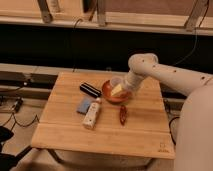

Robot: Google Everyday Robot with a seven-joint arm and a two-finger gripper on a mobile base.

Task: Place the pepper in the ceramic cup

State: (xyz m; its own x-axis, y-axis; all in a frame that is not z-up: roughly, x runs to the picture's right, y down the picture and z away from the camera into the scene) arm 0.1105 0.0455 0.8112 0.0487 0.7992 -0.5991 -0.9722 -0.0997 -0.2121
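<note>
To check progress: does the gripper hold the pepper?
No, the pepper lies on the table, apart from the gripper, which is over the saucer.

A pale wooden worktop (65, 131), streaked with plank lines, carried a dark red-brown pepper (122, 114), an orange-brown saucer (107, 93), a black block (90, 89), a blue pad (83, 106) and a white tube (91, 115). The cream-yellow gripper (118, 90) hung at the centre of the frame over the saucer, on a white arm (167, 76). A black band filled the background.
</note>
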